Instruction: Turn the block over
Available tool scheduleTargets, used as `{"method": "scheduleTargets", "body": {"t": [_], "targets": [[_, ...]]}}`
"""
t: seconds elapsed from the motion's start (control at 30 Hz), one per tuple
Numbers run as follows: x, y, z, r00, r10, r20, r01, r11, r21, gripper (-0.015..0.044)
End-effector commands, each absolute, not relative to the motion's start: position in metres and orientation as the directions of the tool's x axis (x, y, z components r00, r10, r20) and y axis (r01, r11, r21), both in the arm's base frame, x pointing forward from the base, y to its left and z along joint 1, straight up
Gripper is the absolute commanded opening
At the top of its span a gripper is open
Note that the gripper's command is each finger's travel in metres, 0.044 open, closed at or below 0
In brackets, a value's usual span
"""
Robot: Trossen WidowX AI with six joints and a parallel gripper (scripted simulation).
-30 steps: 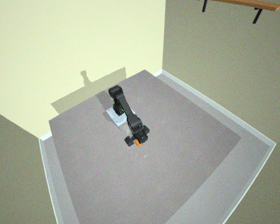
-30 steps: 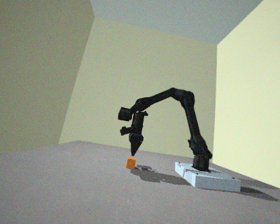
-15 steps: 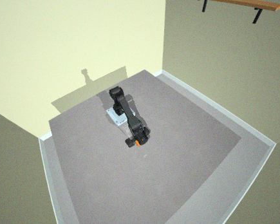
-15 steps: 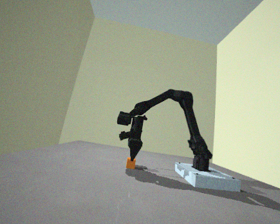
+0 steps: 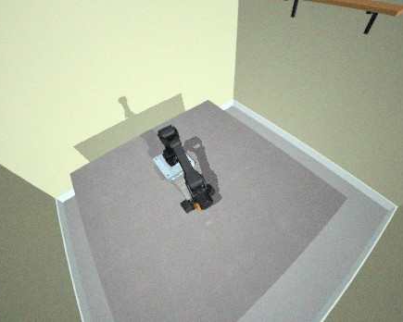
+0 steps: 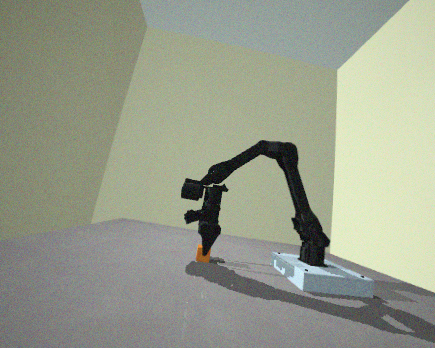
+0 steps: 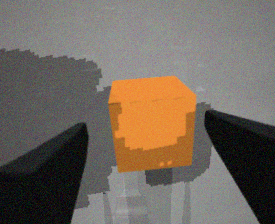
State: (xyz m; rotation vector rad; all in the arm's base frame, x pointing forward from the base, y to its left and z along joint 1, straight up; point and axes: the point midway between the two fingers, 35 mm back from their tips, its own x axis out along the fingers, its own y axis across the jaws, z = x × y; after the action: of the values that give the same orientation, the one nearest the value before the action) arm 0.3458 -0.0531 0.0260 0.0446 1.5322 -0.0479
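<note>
An orange block (image 5: 198,206) (image 6: 200,254) (image 7: 153,122) rests on the grey table (image 5: 208,264) (image 6: 110,295) (image 7: 228,45). No marking can be made out on the faces that show; its underside is hidden. My gripper (image 6: 205,252) (image 7: 146,124) points down at the block and is open. In the wrist view one finger stands on each side of the block, with a gap between each finger and the block. In the top view the arm covers part of the block.
The arm's pale base plate (image 5: 168,169) (image 6: 335,283) stands on the table behind the gripper. The arm's shadow falls over the table beside the block. A wooden shelf (image 5: 357,6) is on the wall, far from the arm.
</note>
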Motion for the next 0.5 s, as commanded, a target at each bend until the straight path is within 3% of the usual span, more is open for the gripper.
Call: {"method": "scheduleTargets", "body": {"t": [0.0,0.07,0.47], "targets": [[0.3460,-0.0540,0.0253,0.039,-0.008,-0.999,0.060,0.998,-0.006,0.0256],[0.3460,-0.0540,0.0253,0.039,-0.008,-0.999,0.060,0.998,-0.006,0.0204],[0.3460,-0.0540,0.0253,0.039,-0.008,-0.999,0.060,0.998,-0.006,0.0124]]}}
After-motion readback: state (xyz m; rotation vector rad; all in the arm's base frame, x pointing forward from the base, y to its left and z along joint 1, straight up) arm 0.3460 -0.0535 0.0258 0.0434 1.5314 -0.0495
